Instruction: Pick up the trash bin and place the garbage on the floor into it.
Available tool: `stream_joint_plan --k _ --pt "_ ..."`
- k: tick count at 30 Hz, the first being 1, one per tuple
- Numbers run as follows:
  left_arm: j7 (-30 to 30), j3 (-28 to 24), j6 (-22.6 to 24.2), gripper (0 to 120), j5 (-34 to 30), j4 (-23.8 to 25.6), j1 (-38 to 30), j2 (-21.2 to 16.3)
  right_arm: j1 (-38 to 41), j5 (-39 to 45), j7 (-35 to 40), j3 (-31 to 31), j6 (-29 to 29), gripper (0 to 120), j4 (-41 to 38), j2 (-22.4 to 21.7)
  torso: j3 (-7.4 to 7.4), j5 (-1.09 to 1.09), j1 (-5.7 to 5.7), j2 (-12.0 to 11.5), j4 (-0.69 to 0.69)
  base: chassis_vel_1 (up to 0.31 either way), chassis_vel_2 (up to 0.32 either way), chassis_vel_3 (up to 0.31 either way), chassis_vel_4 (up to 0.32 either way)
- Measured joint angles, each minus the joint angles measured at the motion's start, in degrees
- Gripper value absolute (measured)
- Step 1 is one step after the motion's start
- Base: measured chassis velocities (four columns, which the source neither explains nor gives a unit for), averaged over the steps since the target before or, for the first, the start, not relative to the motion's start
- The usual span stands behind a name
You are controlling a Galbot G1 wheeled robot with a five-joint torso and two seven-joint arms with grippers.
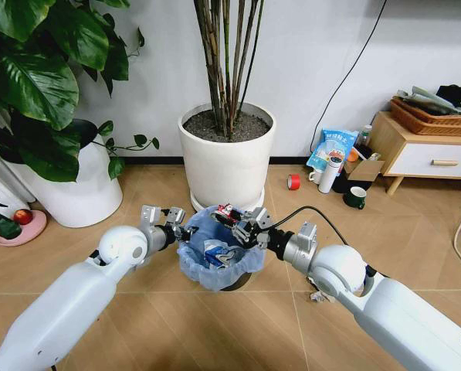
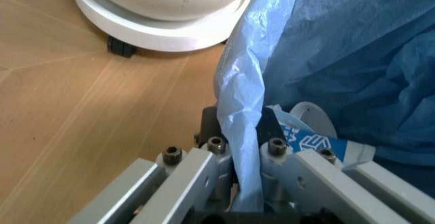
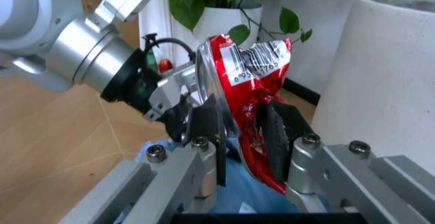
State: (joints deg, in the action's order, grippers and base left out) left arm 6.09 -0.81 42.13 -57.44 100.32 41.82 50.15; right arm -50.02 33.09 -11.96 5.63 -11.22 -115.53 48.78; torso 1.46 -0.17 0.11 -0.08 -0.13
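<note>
Hanging right over the trash bin (image 1: pixel 218 267), a crushed red wrapper (image 3: pixel 248 102) sits pinched between the right gripper (image 1: pixel 242 229) fingers, barcode side up, the grip now loosening. That wrapper looks feather-light and crackly, thin but stiff enough to hold its crushed shape, so a grip across its flat middle holds it best; it could slide as the hold loosens. Inside the bin a blue wrapper (image 1: pixel 215 253) and a white disc (image 2: pixel 314 118) already lie against the light-blue bag (image 2: pixel 326 40).

On the bin's near-left rim, the left gripper (image 1: pixel 177 229) is closed on a thin fold of the bag, one finger inside, one outside. The bin seems light but the liner is soft and slippery plastic, so I judge the hard rim under it would be the firmer handhold.

Just behind the bin stands the large white plant pot (image 1: pixel 227 158), its base close to the bin's far side, so little room there. Toward the robot the wooden floor (image 1: pixel 215 332) is open. A crumpled scrap (image 1: pixel 318 296) lies on the floor to the bin's right, beside the right arm.
</note>
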Motion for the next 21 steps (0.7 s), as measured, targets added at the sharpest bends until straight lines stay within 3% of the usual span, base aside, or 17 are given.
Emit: stream_joint_plan --k 6,8,14,18,21 --pt "0.14 0.16 0.0 0 -0.09 0.39 0.06 -0.5 -0.53 0.13 1.58 0.47 -0.26 39 0.09 -0.33 0.0 0.0 0.0 0.0 0.0 0.0 0.0 0.0 0.0" --pt "0.33 0.29 0.0 0 -0.15 0.69 0.18 -0.67 -0.76 0.22 1.92 0.41 -0.26 51 0.34 -0.34 0.0 0.0 0.0 0.0 0.0 0.0 0.0 0.0 0.0" --pt "0.84 0.51 0.0 0 -0.19 1.0 0.43 -0.73 -1.12 0.63 3.48 -0.16 -0.26 68 0.23 0.09 0.0 0.0 0.0 0.0 0.0 0.0 0.0 0.0 0.0" --pt "1.59 0.87 0.0 0 -0.04 1.09 1.0 -0.42 -1.22 2.33 10.37 -1.55 -0.3 88 -0.53 1.01 0.0 0.0 0.0 0.0 -0.01 0.0 0.0 0.0 0.0" --pt "1.7 1.72 0.0 0 0.17 1.09 1.88 -0.37 -1.2 4.03 15.33 -2.69 -0.81 95 -0.91 1.44 0.0 0.0 0.0 0.0 0.0 0.0 0.0 0.0 0.0"
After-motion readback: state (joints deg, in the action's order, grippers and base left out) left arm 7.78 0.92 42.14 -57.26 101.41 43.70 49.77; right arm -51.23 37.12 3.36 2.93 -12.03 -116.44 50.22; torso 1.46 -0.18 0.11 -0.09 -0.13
